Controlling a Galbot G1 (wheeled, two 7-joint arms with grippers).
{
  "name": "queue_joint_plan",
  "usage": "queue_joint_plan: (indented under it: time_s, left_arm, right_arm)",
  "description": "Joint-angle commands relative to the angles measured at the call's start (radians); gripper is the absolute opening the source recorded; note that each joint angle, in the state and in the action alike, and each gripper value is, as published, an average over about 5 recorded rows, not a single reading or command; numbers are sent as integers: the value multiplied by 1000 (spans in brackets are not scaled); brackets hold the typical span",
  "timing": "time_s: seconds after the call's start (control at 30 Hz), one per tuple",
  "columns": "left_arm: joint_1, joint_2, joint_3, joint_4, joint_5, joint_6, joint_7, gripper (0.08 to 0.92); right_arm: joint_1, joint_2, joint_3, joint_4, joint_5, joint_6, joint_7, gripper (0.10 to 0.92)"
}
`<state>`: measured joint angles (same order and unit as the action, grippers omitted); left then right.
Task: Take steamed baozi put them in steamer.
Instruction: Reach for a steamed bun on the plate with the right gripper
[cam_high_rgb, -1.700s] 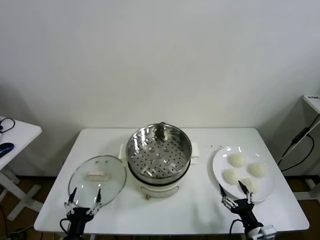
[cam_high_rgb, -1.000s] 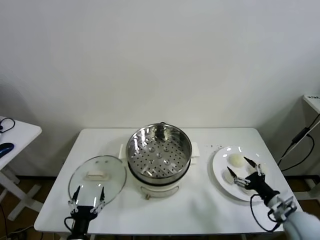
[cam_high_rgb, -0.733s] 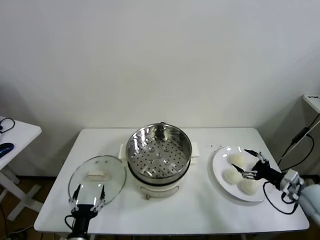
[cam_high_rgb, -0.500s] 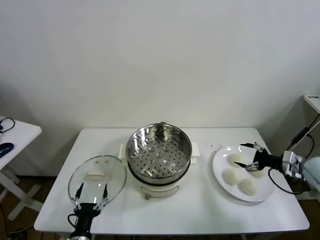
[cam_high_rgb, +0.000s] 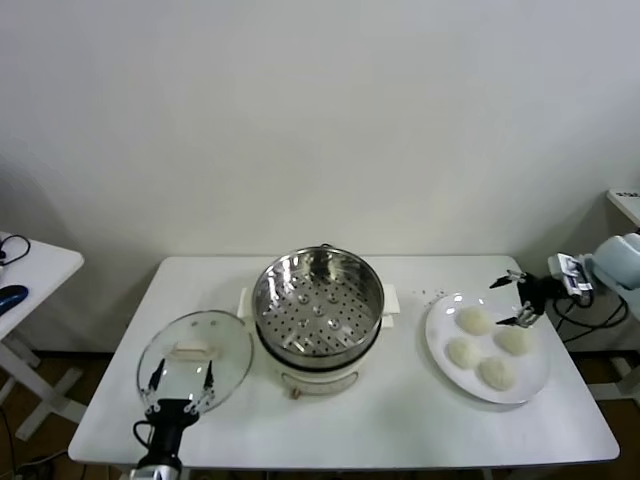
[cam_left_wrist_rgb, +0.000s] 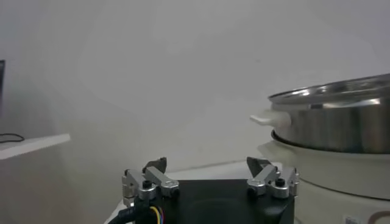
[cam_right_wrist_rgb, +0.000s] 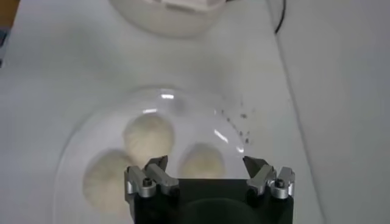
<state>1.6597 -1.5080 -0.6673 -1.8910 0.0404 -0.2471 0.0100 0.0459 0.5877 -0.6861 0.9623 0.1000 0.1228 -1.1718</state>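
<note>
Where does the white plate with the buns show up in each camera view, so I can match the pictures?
Head view: the flat round white plate lies on the table's right side, carrying four buns, right of the shiny steel steamer pot.
Left wrist view: not in it; only the steamer shows.
Right wrist view: the plate lies past the open right tool, three buns visible.
Shared landmark: the steamer, whose white base edges the right wrist view.

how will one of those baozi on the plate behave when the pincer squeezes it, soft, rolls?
Probably soft: each baozi looks like smooth pale dough, so a hard squeeze may dent it. Its domed shape likely sits flat-bottomed on the plate, so rolling seems unlikely. The four lie close together, so the open right pincer might nudge a neighbour.
</note>
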Motion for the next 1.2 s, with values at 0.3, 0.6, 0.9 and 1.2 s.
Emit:
queue_joint_plan:
  time_s: [0.3, 0.6, 0.9, 1.2]
  left_arm:
    - [0, -2, -23, -30, -6, 31, 1, 823]
    - [11, 4, -38, -37, -9, 31, -2, 823]
    - [18, 2, -39, -39, -9, 37, -3, 823]
    - [18, -2, -41, -42, -8, 34, -3, 823]
  right_arm:
    - [78, 295, -61, -324, -228, 13, -76, 823]
    - [-3, 321, -8, -353, -282, 18, -66, 823]
    - [-40, 371, 99, -436, -374, 69, -36, 823]
    - [-47, 397, 131, -461, -419, 82, -31, 823]
